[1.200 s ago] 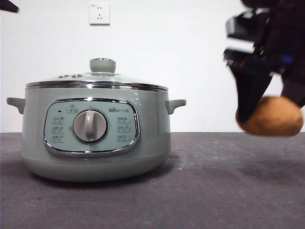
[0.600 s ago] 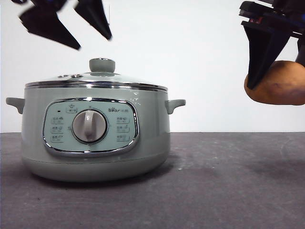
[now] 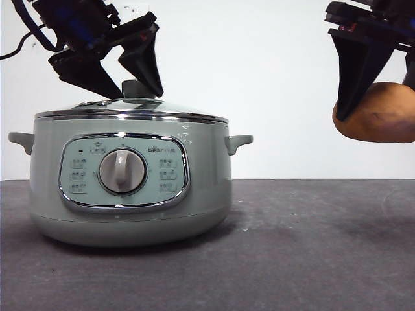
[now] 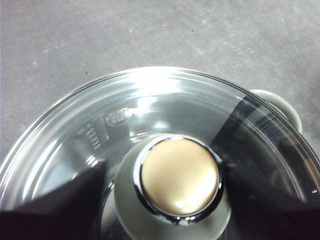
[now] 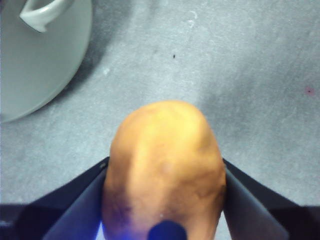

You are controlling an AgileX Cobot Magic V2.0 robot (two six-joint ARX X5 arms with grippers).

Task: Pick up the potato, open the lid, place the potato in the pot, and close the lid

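The pale green pot (image 3: 130, 188) stands left of the middle with the glass lid (image 3: 162, 110) shut on it. My left gripper (image 3: 139, 94) is low over the lid, its open jaws on either side of the green knob (image 3: 136, 87). The left wrist view shows the knob (image 4: 180, 182) between the jaws of my left gripper (image 4: 167, 212), above the lid's glass (image 4: 150, 105). My right gripper (image 3: 381, 97) is shut on the orange-brown potato (image 3: 379, 116), high at the right, well clear of the pot. The potato (image 5: 165, 175) fills the right gripper (image 5: 165, 205).
The dark grey table (image 3: 311, 246) stretches to the right of the pot. The pot's right handle (image 3: 238, 142) sticks out toward the potato; the pot's side (image 5: 35, 60) also shows in the right wrist view. A white wall stands behind.
My left gripper has come down from the top left until its jaws straddle the lid knob. My right gripper rose with the potato, then held still.
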